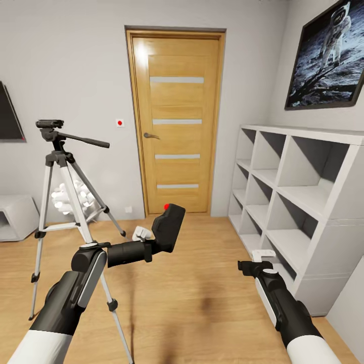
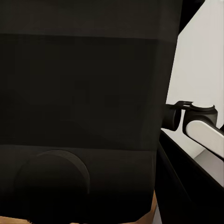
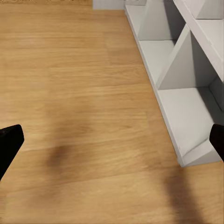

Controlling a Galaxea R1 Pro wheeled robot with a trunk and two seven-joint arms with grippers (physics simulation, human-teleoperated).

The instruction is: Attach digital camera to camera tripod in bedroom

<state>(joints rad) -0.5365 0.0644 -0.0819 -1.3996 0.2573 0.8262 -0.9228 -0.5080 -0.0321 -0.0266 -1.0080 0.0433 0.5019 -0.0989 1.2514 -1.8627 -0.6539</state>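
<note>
A black wall TV (image 1: 9, 114) hangs on the light grey wall at far left, above a low white unit (image 1: 17, 216). The camera tripod (image 1: 65, 202) stands on the light wood plank floor (image 1: 202, 283), a white spiky lamp (image 1: 76, 197) behind its legs. The left gripper (image 1: 154, 237) is clamped on the digital camera (image 1: 168, 227), held in the air right of the tripod and lower than its head. Behind stands the oak door (image 1: 177, 121). The right gripper (image 3: 112, 140) hangs spread wide over the floor beside white cube shelves (image 1: 298, 202); an astronaut picture (image 1: 328, 55) hangs above.
</note>
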